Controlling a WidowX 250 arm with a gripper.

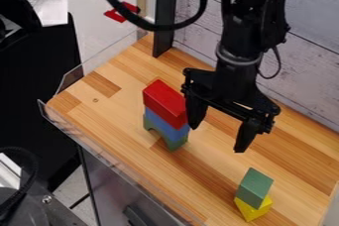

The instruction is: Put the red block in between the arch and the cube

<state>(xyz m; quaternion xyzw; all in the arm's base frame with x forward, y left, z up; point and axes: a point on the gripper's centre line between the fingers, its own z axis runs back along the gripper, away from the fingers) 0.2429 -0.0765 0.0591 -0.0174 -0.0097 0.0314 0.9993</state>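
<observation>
Left of the middle, a stack stands on the wooden table: the green arch (176, 142) at the bottom, a blue block (165, 125) on it, and the red block (165, 102) on top. My gripper (216, 138) hangs to the right of this stack, open, with nothing between its fingers. Its left finger is close beside the red block's right end; whether they touch I cannot tell. Toward the lower right, a green cube-like block (255, 187) rests on a yellow block (252, 209), whose full shape is partly hidden.
The wooden table (99, 116) has a clear plastic edge (112, 155) along its left and front. A black upright post (165, 17) stands at the back by a pale plank wall (308, 56).
</observation>
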